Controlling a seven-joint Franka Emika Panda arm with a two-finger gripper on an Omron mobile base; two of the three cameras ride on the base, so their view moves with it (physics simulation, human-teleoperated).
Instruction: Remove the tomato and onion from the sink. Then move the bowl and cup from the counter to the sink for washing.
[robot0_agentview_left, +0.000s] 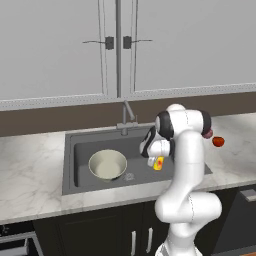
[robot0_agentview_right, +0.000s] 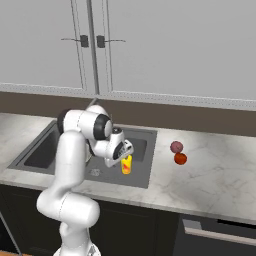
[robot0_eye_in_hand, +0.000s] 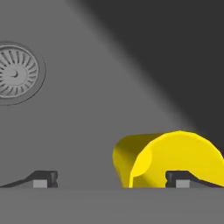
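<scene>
The yellow cup (robot0_agentview_left: 158, 163) (robot0_agentview_right: 126, 165) is inside the dark grey sink (robot0_agentview_left: 71, 150) (robot0_agentview_right: 37, 152), near its right wall. My gripper (robot0_agentview_left: 154, 158) (robot0_agentview_right: 123, 158) (robot0_eye_in_hand: 111, 179) hangs just above it, open, with its fingers spread wide. In the hand view the cup (robot0_eye_in_hand: 170, 157) sits by the right fingertip (robot0_eye_in_hand: 180, 179), free of the jaws. The wide cream bowl (robot0_agentview_left: 107, 165) rests in the left half of the sink. On the white marble counter (robot0_agentview_left: 30, 170) (robot0_agentview_right: 215, 180) to the right of the sink lie the orange-red tomato (robot0_agentview_left: 218, 141) (robot0_agentview_right: 180, 159) and the pinkish onion (robot0_agentview_left: 207, 133) (robot0_agentview_right: 176, 146), close together.
A round metal drain (robot0_agentview_left: 129, 176) (robot0_agentview_right: 95, 172) (robot0_eye_in_hand: 15, 74) lies in the sink floor between bowl and cup. The grey faucet (robot0_agentview_left: 127, 117) rises behind the basin. Pale wall cabinets (robot0_agentview_left: 60, 50) hang above. My white arm blocks part of the basin in the right base view.
</scene>
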